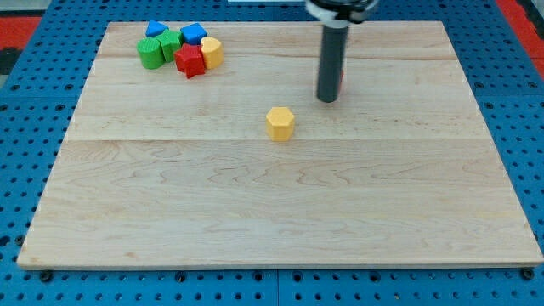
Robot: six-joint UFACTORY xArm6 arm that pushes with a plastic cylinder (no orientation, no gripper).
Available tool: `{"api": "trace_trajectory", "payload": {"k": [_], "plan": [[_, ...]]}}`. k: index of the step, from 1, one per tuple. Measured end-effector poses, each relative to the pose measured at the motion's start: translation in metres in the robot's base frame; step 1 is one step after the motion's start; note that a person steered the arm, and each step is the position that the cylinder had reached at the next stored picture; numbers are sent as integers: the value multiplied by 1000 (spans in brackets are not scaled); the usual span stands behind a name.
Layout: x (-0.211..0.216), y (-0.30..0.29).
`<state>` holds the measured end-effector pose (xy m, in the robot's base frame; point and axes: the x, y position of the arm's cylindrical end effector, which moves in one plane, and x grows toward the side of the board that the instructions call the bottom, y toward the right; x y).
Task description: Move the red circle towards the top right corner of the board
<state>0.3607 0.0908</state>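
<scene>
My tip [327,99] rests on the wooden board [272,204], right of centre in the view's upper half. The red circle [342,82] is almost wholly hidden behind the rod; only a thin red sliver shows at the rod's right edge, just above the tip. I cannot tell whether the tip touches it. A yellow hexagon [280,122] lies a short way to the lower left of the tip, apart from it.
A tight cluster sits near the board's top left corner: two blue blocks [155,29] [194,34], two green blocks [150,53] [170,42], a red star [190,61] and a yellow block [212,52]. Blue pegboard [25,170] surrounds the board.
</scene>
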Motion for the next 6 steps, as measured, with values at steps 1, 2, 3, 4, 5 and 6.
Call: {"api": "trace_trajectory", "payload": {"k": [1,2,3,4,5,6], "plan": [[-6,-32],[-12,-38],[-16,15],[-41,7],[-92,49],[-121,63]]}}
